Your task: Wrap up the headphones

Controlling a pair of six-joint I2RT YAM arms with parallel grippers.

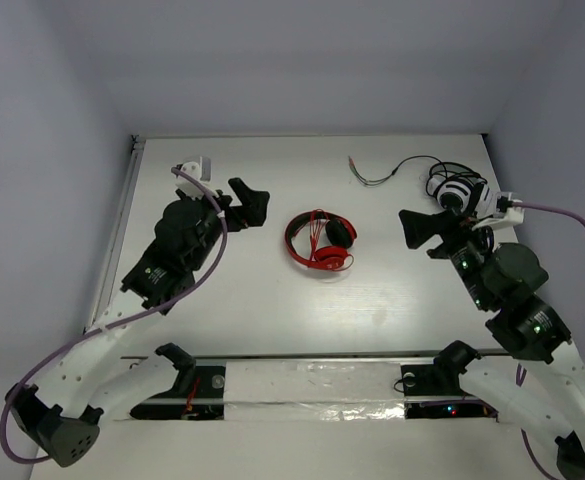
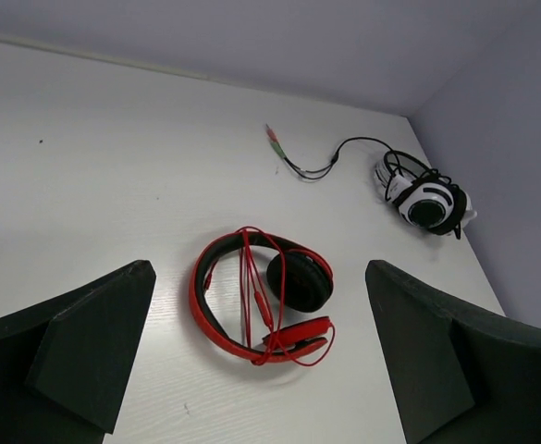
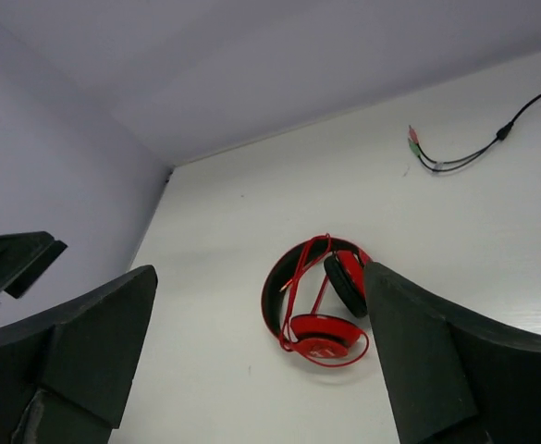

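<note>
Red headphones (image 1: 319, 241): lay mid-worktop, thin red cable (image 2: 252, 277) looped across the headband. Left gripper (image 1: 255, 205) and right gripper (image 1: 417, 235): jaws spread wide, nothing held, flanking the set, both apart from it. Handling note: tuck any slack loop gently, probably without dragging the winding loose.

Your right wrist view cuts off the dark cable (image 3: 492, 139); overhead, the right arm (image 1: 492, 262) partly hides the white headphones (image 1: 456, 190).
</note>
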